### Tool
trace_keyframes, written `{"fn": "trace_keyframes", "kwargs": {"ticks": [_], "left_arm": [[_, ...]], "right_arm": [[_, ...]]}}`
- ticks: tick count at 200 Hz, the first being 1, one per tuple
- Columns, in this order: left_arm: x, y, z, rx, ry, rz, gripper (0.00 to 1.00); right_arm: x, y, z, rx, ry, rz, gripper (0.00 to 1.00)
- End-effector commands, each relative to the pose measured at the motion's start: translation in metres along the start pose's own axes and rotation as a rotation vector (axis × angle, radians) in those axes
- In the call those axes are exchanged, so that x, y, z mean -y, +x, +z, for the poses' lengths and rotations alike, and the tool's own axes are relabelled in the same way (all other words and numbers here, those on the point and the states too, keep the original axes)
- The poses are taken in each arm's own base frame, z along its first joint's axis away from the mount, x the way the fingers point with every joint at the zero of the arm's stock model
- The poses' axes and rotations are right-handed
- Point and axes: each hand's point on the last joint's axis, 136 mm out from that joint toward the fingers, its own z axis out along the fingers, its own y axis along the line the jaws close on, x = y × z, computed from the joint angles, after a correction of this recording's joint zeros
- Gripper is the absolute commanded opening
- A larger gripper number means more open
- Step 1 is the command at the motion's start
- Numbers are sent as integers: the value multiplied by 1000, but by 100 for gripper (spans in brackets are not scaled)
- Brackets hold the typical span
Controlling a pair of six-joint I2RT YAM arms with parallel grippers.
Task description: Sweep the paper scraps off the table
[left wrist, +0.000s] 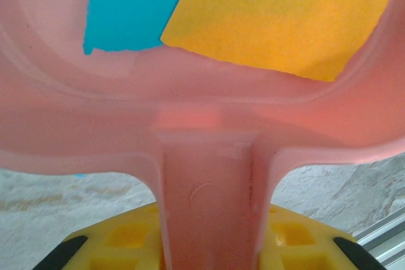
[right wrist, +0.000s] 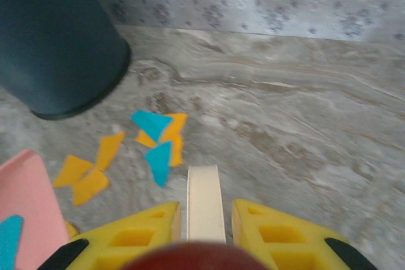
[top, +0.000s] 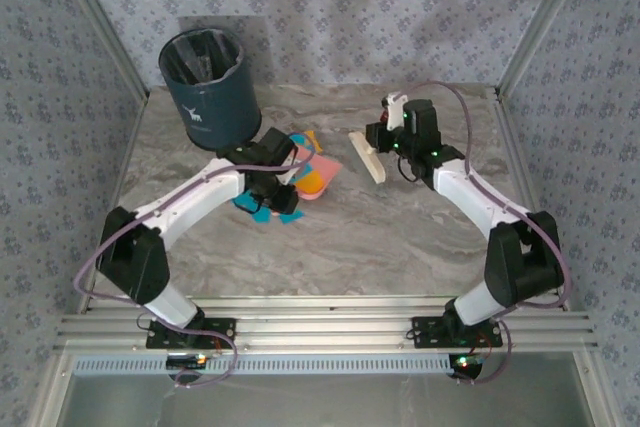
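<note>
Open room lies across the middle of the near half of the bench (top: 370,252) and at its far right corner. A dark bin (top: 208,92) blocks the far left corner, while the pink dustpan (top: 318,179), loose paper scraps (right wrist: 159,138) and a cream bar (top: 366,156) crowd the centre.

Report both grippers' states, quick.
Left gripper: shut on the handle of the pink dustpan.
Right gripper: shut on the cream brush handle.
</note>
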Motion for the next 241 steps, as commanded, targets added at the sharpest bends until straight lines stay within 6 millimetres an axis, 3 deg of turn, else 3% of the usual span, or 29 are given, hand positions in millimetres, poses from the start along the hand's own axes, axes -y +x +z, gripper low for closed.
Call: {"fn": "trace_keyframes", "kwargs": {"ticks": [1,73,141,192,241], "left_arm": [[-17,14,-21,17,-28,-53,0],[-70,44,-58,85,-74,-212,0],[-74,49,-59,88,-67,-236,0],[-72,51,-54,71,-52,-239,0],[-68,51,-50,53,-26,-234,0]], "right_arm": [[-32,-22,7,24,-125,102,0],[-88,1,43,-77,-356,373,0],[-134,24,95,-158,-451,478,0],[-122,56,125,-168,-373,500,0],[-89,85,122,-200,-240,454,0]]}}
